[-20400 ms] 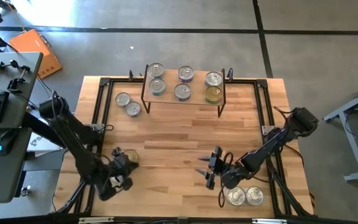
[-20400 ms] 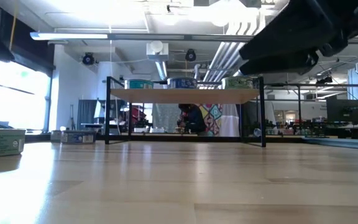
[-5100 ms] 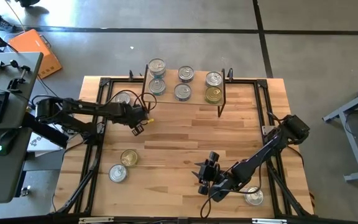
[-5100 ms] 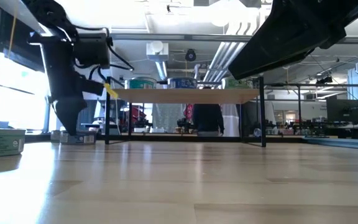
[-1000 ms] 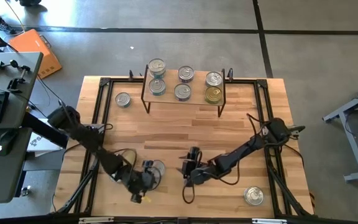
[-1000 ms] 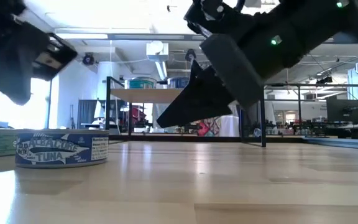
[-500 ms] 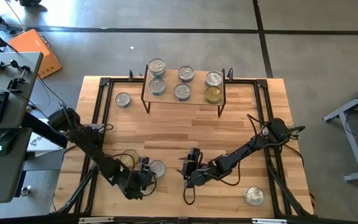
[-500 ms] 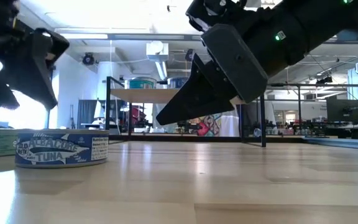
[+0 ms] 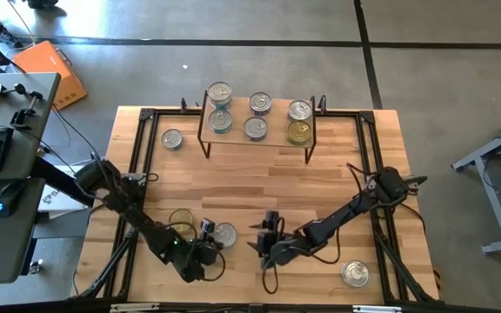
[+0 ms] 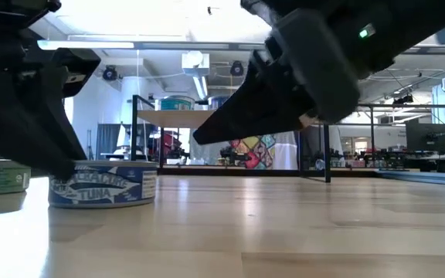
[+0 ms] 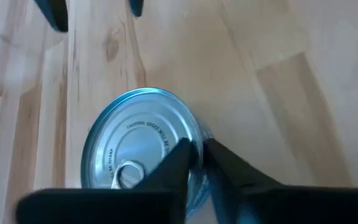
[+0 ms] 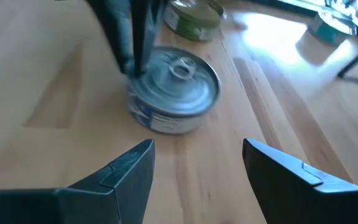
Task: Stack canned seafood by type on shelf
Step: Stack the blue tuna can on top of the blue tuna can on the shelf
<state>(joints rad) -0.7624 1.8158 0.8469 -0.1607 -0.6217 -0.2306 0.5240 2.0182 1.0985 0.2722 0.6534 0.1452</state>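
Observation:
A silver-topped tuna can [image 9: 224, 233] with a blue label [image 10: 103, 188] stands on the table's near middle. My left gripper [image 9: 205, 246] is at its near left side, fingers almost closed at its rim [image 11: 196, 152]. My right gripper [image 9: 263, 239] hovers open just right of the can, facing it [image 12: 197, 155]. A gold-topped, green-labelled can [image 9: 181, 219] stands just left of the tuna can. The shelf [image 9: 233, 139] at the far edge carries several cans, one gold-topped [image 9: 298, 132]. My left gripper holds the tuna can by its rim on the near left side [image 11: 197, 163]. One finger [image 11: 180, 155] lies over the lid and the other [image 11: 219, 155] outside the wall. The fingers come slanting down from the near left. The can stands flat on the table.
One silver can [image 9: 172, 139] stands on the table left of the shelf, another [image 9: 355, 274] near the near right corner. Black frame rails [image 9: 137, 165] run along the table's sides. Bare wood lies between the shelf and the arms.
My left gripper has come down from above the can's left side onto its rim. The tuna can has slid a little toward the table's right, still flat on the wood. My right gripper has stayed open beside it.

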